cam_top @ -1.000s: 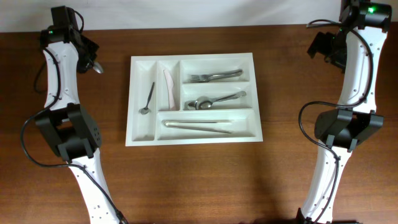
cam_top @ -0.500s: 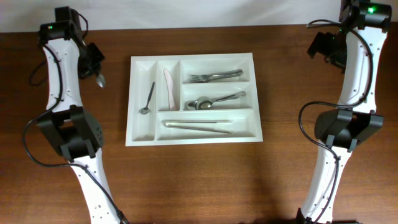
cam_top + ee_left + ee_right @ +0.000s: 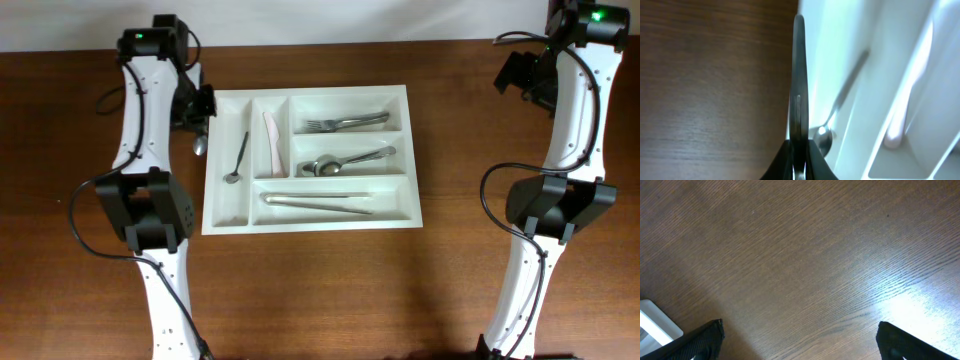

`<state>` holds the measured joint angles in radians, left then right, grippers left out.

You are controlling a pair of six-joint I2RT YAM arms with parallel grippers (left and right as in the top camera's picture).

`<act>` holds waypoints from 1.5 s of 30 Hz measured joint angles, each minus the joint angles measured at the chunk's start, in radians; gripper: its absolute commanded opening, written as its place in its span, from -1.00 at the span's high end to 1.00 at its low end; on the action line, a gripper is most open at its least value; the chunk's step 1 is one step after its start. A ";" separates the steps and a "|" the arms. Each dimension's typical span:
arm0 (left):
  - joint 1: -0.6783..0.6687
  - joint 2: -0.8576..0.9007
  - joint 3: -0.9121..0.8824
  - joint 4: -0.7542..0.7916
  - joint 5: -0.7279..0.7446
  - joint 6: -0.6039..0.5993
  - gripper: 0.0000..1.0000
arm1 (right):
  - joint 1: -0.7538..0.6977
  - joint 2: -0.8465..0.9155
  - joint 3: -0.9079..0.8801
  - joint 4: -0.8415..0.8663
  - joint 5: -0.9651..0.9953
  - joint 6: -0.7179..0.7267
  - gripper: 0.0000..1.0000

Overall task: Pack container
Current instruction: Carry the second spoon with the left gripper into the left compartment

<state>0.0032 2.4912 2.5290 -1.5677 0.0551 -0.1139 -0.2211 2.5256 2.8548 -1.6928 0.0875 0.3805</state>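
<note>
container (image 3: 310,227) lies at the middle of the overhead frame, flat on the dark wooden tabletop (image 3: 320,295), its long sides running left to right. starting from the lower edge of that frame, its lowest long compartment holds long steel pieces (image 3: 318,203) lying crosswise, too small to name. the long compartment above them holds spoons (image 3: 345,161), and the topmost one holds forks (image 3: 348,122) with tines toward the left. at the container's left end are the two narrow compartments. the outer one has a small spoon (image 3: 238,160) with its bowl toward the bottom of the frame, and the inner one has a pale utensil (image 3: 271,143).

just left of the container's upper left rim, the left claw (image 3: 198,120) is closed on a steel spoon (image 3: 199,146). its bowl hangs over the tabletop just beside the rim; touching or not, i cannot tell. in the left wrist view that spoon shows edge-on as a thin dark line up the middle, pinched at the bottom of the frame, with wood to its left and the container to its right.

at the upper right of the overhead frame, well apart from the container, the right claw (image 3: 520,80) stands wide open. its wrist view shows two dark fingertips (image 3: 702,340) at the lower corners over wood grain.
</note>
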 measured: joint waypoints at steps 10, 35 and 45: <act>-0.034 0.000 0.000 -0.069 -0.007 0.064 0.96 | 0.000 0.000 0.000 0.000 0.000 0.000 -0.98; -0.102 0.000 -0.179 0.090 -0.017 0.069 0.96 | 0.000 0.000 0.000 0.000 0.000 0.000 -0.98; -0.103 0.000 -0.183 0.090 -0.021 0.074 -0.22 | 0.000 0.000 0.000 0.000 0.000 0.000 -0.98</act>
<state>-0.1001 2.4912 2.3455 -1.4780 0.0338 -0.0402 -0.2211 2.5256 2.8548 -1.6928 0.0875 0.3805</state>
